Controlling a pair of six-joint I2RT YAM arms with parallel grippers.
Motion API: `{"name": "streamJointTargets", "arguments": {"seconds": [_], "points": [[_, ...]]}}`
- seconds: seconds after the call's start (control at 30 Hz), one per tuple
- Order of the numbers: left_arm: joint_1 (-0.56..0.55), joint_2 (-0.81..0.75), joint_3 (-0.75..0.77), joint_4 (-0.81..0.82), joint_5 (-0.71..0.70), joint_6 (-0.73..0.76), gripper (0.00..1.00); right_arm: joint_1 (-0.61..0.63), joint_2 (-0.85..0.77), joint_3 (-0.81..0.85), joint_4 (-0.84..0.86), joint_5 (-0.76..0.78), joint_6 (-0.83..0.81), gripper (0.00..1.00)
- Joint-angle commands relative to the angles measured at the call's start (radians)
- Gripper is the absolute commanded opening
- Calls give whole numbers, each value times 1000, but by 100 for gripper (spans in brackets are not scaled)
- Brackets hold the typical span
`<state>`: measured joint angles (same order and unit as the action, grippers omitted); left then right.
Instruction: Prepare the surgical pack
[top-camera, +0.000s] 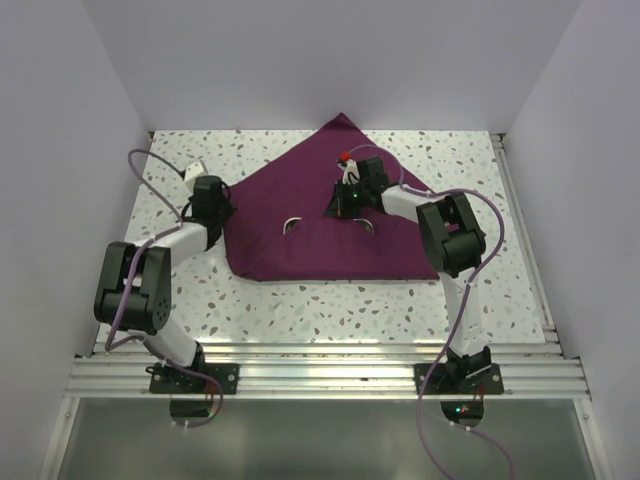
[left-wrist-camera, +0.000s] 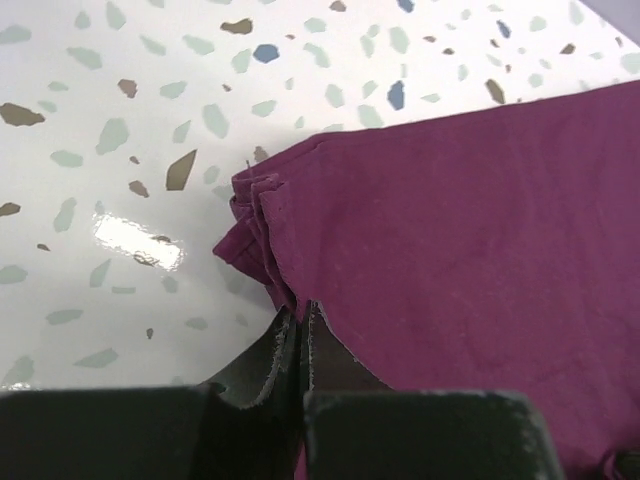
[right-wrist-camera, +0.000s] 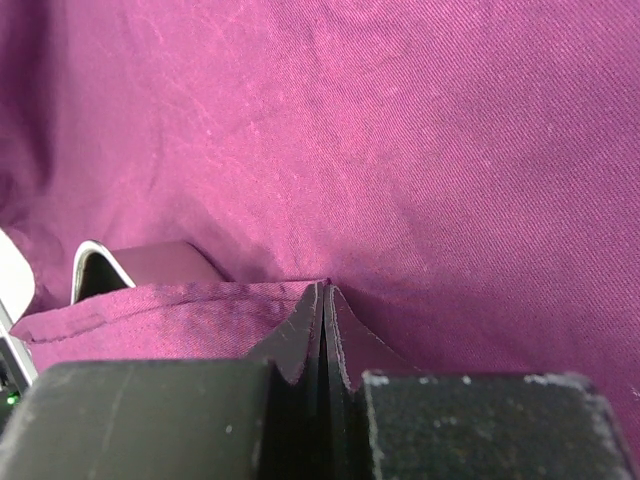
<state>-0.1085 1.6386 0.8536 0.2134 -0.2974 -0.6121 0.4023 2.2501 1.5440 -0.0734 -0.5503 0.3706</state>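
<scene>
Pinching cloth (left-wrist-camera: 470, 230) edge: left fingers (left-wrist-camera: 285, 365)

Left end effector (left-wrist-camera: 303, 335) and right end effector (right-wrist-camera: 325, 310) clamped shut.

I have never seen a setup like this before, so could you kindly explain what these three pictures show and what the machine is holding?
These are two robot arms bolted at the near edge of a speckled table. The wide picture comes from a fixed camera above and behind them. The other two come from small cameras on each wrist, looking past the dark fingers.

On the table lies a plum-purple cloth, folded over into a rough triangle. Small curved bits of shiny metal peek out of it; what they belong to is hidden.

The left hand is shut on the cloth's bunched left corner, layers stacked at its tips. The right hand is shut on a fold of cloth near the middle, beside a shiny metal edge.
</scene>
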Motion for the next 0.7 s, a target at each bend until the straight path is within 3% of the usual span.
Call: {"name": "streamJointTargets", "arguments": {"seconds": [0.0, 0.2, 0.4, 0.67], "points": [[-39, -42, 48, -38, -111, 49, 0, 17, -32, -15, -2, -37, 19, 0], [-91, -62, 61, -19, -127, 77, 0, 17, -32, -13, -2, -34, 25, 0], [-273, -69, 153, -68, -276, 123, 0, 17, -30, -22, -6, -33, 33, 0], [-418, -60, 238, -101, -359, 135, 0, 17, -24, -22, -17, -31, 31, 0]]}}
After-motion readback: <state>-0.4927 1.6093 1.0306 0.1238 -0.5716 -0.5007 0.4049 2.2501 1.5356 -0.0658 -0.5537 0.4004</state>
